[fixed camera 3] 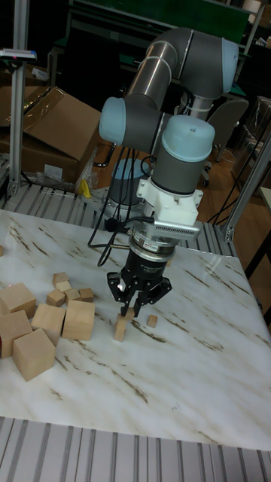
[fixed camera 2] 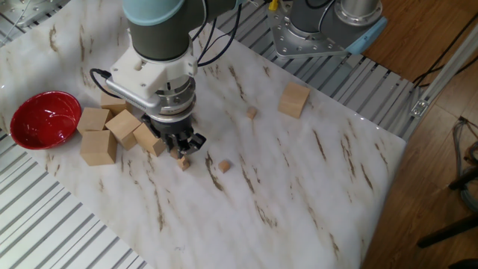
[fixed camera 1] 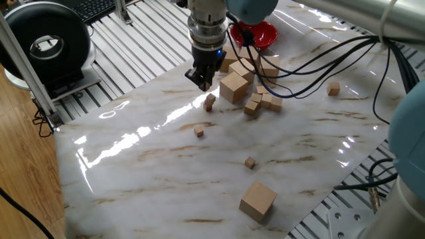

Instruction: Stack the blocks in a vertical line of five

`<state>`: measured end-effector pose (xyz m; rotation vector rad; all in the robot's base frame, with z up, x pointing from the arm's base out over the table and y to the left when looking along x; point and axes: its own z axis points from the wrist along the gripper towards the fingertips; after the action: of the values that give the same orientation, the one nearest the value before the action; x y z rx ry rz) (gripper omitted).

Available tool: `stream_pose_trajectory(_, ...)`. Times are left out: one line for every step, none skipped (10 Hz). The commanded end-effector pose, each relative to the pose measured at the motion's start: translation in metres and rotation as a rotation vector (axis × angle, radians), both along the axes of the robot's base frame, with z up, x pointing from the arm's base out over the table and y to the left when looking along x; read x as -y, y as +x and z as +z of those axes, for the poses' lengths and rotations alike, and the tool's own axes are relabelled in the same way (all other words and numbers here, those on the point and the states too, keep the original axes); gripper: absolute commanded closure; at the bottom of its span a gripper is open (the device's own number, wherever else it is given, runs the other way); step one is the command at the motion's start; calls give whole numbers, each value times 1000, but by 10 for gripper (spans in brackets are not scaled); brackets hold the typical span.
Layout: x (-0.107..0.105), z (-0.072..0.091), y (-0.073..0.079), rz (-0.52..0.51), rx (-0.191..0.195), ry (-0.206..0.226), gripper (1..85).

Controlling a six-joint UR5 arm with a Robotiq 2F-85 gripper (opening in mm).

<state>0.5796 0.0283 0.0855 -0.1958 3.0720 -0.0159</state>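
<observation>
Two of the blocks stand stacked as a short column (fixed camera 1: pixel 210 101) (fixed camera 2: pixel 184 162) (fixed camera 3: pixel 119 329) on the marble table. My gripper (fixed camera 1: pixel 202 80) (fixed camera 2: pixel 182 146) (fixed camera 3: pixel 128 305) hangs just above and beside this column, fingers close together. In the tall fixed view a small light-wood block (fixed camera 3: pixel 129 312) shows between the fingertips. Another loose block (fixed camera 1: pixel 198 131) (fixed camera 2: pixel 224 166) (fixed camera 3: pixel 152 321) lies nearby on the table. A further block (fixed camera 1: pixel 250 162) (fixed camera 2: pixel 252 113) lies farther out.
Large wooden cubes (fixed camera 1: pixel 234 87) (fixed camera 2: pixel 98 146) (fixed camera 3: pixel 77 320) and medium cubes (fixed camera 1: pixel 264 101) crowd the area just behind the column. A red bowl (fixed camera 1: pixel 259 33) (fixed camera 2: pixel 41 119) sits beyond them. One large cube (fixed camera 1: pixel 257 200) (fixed camera 2: pixel 294 99) and a medium cube (fixed camera 1: pixel 333 87) stand apart.
</observation>
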Motion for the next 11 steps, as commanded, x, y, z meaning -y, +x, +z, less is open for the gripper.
stream_pose_trajectory(0,-3,-13,1,-33,18,847)
stream_pose_trajectory(3,-5,-14,4,-35,12,847)
stream_pose_trajectory(3,-6,-14,10,-35,11,847)
stream_pose_trajectory(5,-8,-14,18,-33,6,847)
stream_pose_trajectory(7,-10,-14,18,-33,5,847)
stream_pose_trajectory(6,-10,-15,18,-33,8,847)
stream_pose_trajectory(7,-11,-15,20,-33,5,847)
stream_pose_trajectory(9,-11,-13,26,-29,-2,847)
stream_pose_trajectory(10,-11,-10,27,-15,-5,847)
stream_pose_trajectory(8,-11,-9,26,-14,3,847)
stream_pose_trajectory(8,-10,-8,32,-11,2,847)
